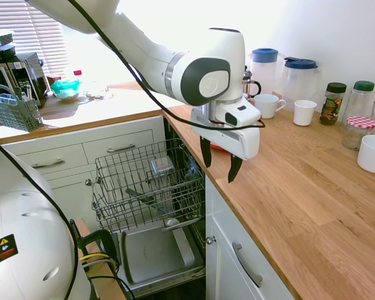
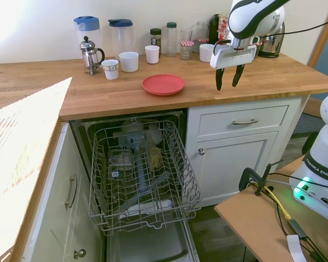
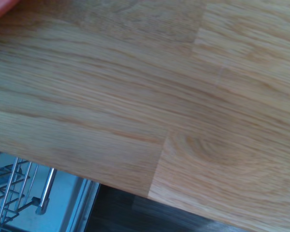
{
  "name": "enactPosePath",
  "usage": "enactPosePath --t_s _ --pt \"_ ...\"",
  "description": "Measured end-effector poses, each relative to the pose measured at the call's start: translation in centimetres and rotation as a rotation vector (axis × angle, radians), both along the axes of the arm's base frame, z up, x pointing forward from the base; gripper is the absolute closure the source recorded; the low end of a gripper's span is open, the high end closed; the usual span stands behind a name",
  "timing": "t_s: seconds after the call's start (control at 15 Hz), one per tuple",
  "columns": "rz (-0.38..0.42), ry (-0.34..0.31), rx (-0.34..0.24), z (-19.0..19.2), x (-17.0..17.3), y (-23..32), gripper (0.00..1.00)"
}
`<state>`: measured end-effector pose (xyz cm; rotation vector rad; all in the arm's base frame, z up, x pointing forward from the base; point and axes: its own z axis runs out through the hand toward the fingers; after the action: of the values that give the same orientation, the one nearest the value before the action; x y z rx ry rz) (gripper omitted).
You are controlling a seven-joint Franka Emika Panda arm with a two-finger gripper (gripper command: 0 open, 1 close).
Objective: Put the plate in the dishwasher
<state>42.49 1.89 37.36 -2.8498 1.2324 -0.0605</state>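
The red plate [image 2: 163, 84] lies flat on the wooden surface [image 2: 98, 95], above the open dishwasher [image 2: 145, 180], whose wire rack [image 2: 142, 174] is pulled out over the lowered door. The jaws [image 2: 230, 78] hang apart and empty above the surface, to the right of the plate and clear of it, fingers pointing down. Behind the plate, along the far wall, stand a coffee press [image 2: 89, 55], cups [image 2: 129, 61], jugs [image 2: 122, 35] and jars [image 2: 171, 39]. The wrist view shows mostly bare wood with a sliver of the plate in one corner.
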Motion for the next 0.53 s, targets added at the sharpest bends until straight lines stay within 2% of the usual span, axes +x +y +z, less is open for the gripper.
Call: enactPosePath --t_s 0.27,0.53 --pt "-0.004 -0.023 -0.013 0.7 0.8 0.5 0.00" --pt "-0.004 -0.110 0.001 3.5 5.9 1.8 0.00"
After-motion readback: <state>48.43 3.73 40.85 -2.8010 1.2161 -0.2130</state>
